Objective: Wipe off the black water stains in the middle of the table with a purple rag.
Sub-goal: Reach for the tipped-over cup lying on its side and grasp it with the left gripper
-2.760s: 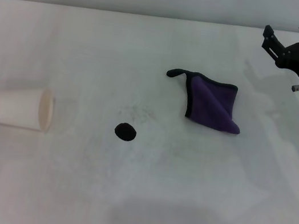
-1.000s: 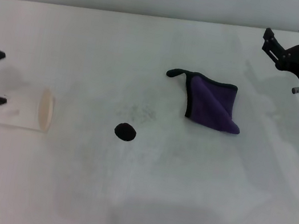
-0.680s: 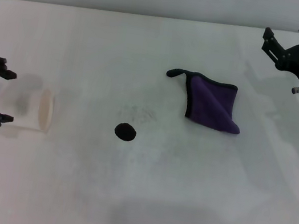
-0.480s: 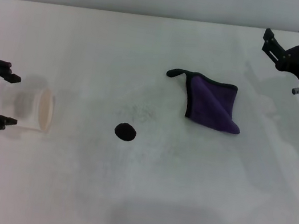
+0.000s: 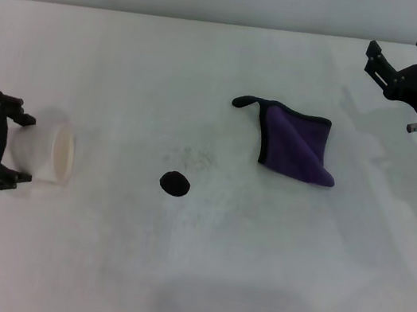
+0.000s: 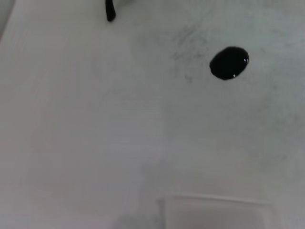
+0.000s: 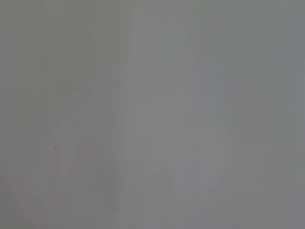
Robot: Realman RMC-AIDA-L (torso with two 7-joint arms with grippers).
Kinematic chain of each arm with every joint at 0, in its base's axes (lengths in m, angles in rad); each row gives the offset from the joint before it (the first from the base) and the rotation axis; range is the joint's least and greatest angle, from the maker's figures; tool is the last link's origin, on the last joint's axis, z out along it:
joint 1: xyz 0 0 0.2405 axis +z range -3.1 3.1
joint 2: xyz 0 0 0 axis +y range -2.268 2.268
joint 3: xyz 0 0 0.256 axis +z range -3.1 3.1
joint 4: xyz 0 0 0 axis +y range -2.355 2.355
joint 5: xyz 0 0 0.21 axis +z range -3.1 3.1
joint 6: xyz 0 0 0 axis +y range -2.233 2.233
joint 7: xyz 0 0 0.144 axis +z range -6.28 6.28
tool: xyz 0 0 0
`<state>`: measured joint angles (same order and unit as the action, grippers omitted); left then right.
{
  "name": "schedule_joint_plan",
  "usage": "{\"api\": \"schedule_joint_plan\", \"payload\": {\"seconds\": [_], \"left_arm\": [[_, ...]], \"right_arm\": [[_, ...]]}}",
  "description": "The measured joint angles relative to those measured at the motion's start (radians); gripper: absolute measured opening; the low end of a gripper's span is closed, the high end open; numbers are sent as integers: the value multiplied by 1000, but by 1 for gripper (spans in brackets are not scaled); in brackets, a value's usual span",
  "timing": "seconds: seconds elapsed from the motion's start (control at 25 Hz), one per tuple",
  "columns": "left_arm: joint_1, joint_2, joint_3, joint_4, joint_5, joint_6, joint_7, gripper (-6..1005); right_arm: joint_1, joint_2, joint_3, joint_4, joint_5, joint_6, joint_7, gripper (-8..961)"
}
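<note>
The purple rag (image 5: 295, 145) lies flat right of the table's middle, its black pointed corner (image 6: 110, 10) toward the left. The black water stain (image 5: 174, 183) (image 6: 229, 62) is a small round blot on the white table (image 5: 197, 267), left of and nearer than the rag. My left gripper (image 5: 22, 149) is at the far left, open, its fingers on either side of the closed end of a tipped paper cup. My right gripper (image 5: 397, 45) hovers open at the far right, beyond the rag. The right wrist view shows only plain grey.
A white paper cup (image 5: 43, 153) (image 6: 214, 212) lies on its side at the left, mouth toward the stain. A faint grey speckled smudge (image 5: 196, 156) sits just beyond the stain. The table's far edge runs along the top of the head view.
My left gripper came in from the left edge and moved right until its fingers straddle the cup. The right arm, rag and stain have not moved.
</note>
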<state>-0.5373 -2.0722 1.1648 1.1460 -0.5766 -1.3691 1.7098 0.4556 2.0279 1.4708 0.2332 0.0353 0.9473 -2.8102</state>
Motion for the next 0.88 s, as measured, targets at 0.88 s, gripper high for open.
{"api": "schedule_joint_plan", "payload": {"seconds": [0.88], "left_arm": [[-14, -2, 26, -101, -4, 111, 12, 864]], "right_arm": [[0, 0, 3, 0, 0, 4, 0, 874]]}}
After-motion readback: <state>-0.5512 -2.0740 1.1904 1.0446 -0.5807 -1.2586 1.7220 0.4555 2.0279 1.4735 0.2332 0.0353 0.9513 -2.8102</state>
